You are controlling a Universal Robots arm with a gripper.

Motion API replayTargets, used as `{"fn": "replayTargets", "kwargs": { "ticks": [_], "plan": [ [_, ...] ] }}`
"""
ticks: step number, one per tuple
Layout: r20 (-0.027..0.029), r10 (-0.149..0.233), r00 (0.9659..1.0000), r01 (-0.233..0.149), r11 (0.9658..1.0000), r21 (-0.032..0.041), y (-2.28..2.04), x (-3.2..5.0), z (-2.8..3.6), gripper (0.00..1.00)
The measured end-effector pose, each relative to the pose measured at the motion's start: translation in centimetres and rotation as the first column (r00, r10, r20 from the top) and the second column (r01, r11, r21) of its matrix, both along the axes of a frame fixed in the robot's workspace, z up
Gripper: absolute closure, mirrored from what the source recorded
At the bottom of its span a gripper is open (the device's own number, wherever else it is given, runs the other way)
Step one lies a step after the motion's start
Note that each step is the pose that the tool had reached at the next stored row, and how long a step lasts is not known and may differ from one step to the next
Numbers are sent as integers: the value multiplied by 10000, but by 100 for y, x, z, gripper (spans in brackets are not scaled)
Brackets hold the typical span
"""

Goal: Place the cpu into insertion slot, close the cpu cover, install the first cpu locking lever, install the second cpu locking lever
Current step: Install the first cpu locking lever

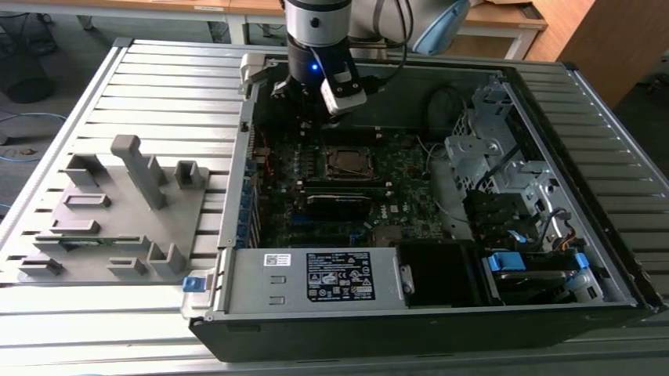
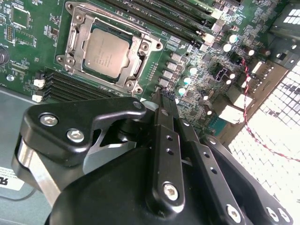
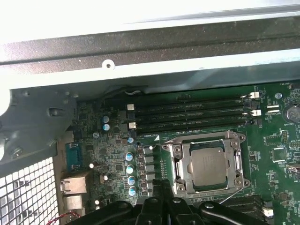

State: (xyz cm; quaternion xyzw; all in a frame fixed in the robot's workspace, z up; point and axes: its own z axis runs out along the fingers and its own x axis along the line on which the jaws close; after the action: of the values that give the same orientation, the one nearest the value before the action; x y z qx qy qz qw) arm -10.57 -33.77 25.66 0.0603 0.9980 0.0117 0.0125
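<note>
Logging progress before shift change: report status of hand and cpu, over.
Hand shut, empty, hovering beside the socket. Cpu seated, cpu cover down around it. Nothing lying on the cover.

Grey slatted metal table [image 1: 94,329] w/ wooden desks [image 1: 507,16] behind, wood cabinet [image 1: 612,39] at the exterior view's right, grey floor [image 1: 78,43]

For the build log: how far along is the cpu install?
Done: the cpu sits in the insertion slot, with the cpu cover flat over it. In hand: nothing; the gripper hovers shut nearby. Left: I cannot tell whether the locking lever is latched.
</note>
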Motion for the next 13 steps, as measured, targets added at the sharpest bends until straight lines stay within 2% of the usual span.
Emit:
{"fn": "replayTargets", "kwargs": {
  "ticks": [11, 12, 13],
  "plan": [
    [1, 0, 10000, 0, 10000, 4, 0, 0, -3, 89],
    [3, 0, 10000, 0, 10000, 67, -1, -1, -4, 89],
    [1, -1, 10000, 1, 9998, 197, -3, -1, -3, 89]
  ]
}}
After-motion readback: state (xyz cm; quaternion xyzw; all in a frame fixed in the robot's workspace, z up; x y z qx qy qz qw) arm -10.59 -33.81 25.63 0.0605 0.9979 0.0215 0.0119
